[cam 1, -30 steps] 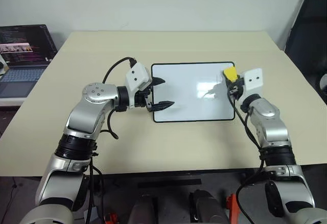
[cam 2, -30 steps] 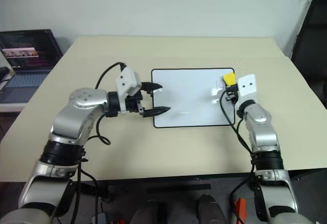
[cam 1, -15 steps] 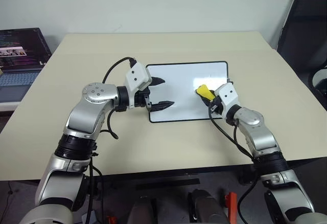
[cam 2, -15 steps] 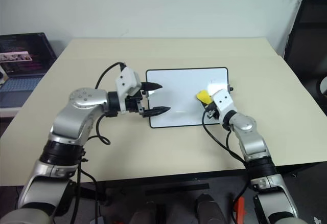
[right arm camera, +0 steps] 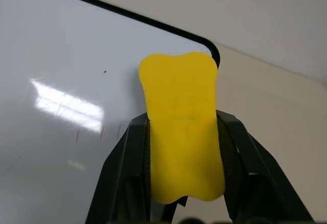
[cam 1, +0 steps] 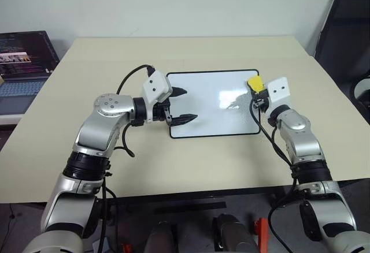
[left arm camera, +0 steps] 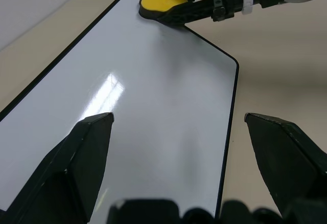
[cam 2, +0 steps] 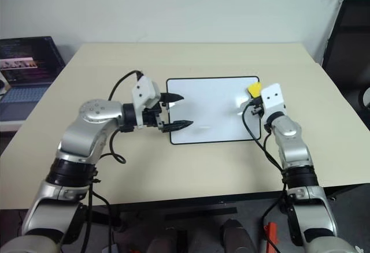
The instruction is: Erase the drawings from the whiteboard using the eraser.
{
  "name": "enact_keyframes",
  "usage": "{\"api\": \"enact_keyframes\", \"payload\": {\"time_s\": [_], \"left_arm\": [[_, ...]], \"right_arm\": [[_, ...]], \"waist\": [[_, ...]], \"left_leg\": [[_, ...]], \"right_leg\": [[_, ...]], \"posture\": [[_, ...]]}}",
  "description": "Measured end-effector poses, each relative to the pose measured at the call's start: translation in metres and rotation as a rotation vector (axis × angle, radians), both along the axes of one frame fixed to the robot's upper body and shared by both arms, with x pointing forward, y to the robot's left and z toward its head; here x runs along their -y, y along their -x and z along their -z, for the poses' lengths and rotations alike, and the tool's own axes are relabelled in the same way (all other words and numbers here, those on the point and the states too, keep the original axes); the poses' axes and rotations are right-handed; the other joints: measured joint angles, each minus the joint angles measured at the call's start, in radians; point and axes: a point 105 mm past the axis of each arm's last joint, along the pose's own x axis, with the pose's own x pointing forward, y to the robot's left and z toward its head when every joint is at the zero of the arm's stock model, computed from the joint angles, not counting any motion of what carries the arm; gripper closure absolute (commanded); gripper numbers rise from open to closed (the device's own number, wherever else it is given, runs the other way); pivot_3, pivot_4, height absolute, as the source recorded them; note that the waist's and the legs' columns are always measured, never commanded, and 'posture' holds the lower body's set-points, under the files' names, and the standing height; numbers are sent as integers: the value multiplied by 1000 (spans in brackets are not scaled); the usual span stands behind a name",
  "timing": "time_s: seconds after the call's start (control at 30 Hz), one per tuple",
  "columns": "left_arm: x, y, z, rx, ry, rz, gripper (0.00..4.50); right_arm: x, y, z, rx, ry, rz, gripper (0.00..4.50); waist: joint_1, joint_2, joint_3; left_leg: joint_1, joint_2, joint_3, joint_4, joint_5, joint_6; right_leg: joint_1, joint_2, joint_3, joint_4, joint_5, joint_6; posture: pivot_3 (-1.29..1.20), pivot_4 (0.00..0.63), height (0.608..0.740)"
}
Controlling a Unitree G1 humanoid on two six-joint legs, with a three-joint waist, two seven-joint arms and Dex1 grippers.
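The right gripper (right arm camera: 185,183) is clamped on the eraser (right arm camera: 182,132), its two black fingers (right arm camera: 125,173) pressing the yellow block's long sides so that less than half of the block juts out ahead of the tips. Just ahead of the eraser lies the far right corner of the whiteboard (cam 1: 196,100), with the black frame curving round right past the block's front end. Beside the gripper, toward the board's middle, a few of the drawings (right arm camera: 87,132) remain: faint short strokes around a bright glare patch on the glossy surface.

Across the board, well apart from the right gripper, the left gripper (cam 1: 184,104) stands with its jaws spread wide at the board's left edge, one finger over the white surface and the other near the frame; whether it presses the board down cannot be told. The board rests on the beige table (cam 1: 115,56).

Risks, as a judgement: the eraser sits so close to the corner that a stroke outward could run off the frame onto the table. The remaining marks lie to the side, so a sweep kept near the edge would miss them. If the left gripper is not bracing the board, rubbing could slide it. A tilted block would wipe with one edge alone.
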Motion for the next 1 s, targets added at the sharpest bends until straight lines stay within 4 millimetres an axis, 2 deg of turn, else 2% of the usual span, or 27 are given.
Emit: {"api": "enact_keyframes", "payload": {"time_s": [0.2, 0.3, 0.37, 0.43, 0.57, 0.7, 0.87, 1.0], "left_arm": [[0, -2, 1, -2, -1, -4, 0], [0, -2, 1, -2, -1, -6, 0], [-1, -2, 1, -1, -1, -7, 0], [0, -2, 1, -2, 2, -10, 0], [-2, -2, 4, -8, 4, -22, 0], [-2, -2, 4, -7, 5, -23, 0], [-2, -2, 4, -7, 4, -22, 0], [-2, -2, 4, -6, 4, -21, 0]], "right_arm": [[-40, 26, 26, -126, 64, -265, 3168], [-52, 36, 36, -172, 81, -341, 3168], [-51, 35, 36, -173, 79, -333, 3168], [-48, 25, 28, -142, 67, -280, 3169], [-23, 0, 4, -60, 43, -107, 3169], [-15, -10, -7, -16, 18, -27, 3170], [-28, -6, -4, -14, 3, -73, 3171], [-57, 12, 13, -60, 26, -221, 3171]], "waist": [[-5, 0, 0], [-5, 0, 0], [-4, 0, 0], [-4, 0, 0], [1, 0, 0], [2, 0, 0], [-4, 0, 0], [-7, 0, 0]], "left_leg": [[1, 1, 0, 0, 0, 0], [1, 1, 0, 0, 0, 0], [1, 0, 0, 0, 0, 0], [1, 0, 0, 1, 1, 1], [1, 0, 0, 1, 3, 1], [0, 0, 0, 0, 3, 1], [0, 0, 0, 0, 3, 1], [1, 1, 0, -2, 3, 1]], "right_leg": [[0, 1, 0, 1, 0, 0], [0, 1, 0, 0, 0, 0], [0, 1, 0, 0, 1, 0], [0, 1, 1, 0, 1, -2], [0, 0, 1, 0, 1, -4], [0, 0, 1, -1, 2, -3], [-1, 1, 1, -1, 3, -2], [-1, 2, 1, 0, 3, -2]], "posture": [[0, 150, 740], [0, 150, 740], [0, 150, 740], [0, 150, 740], [0, 150, 740], [0, 150, 740], [0, 150, 740], [0, 150, 740]]}}
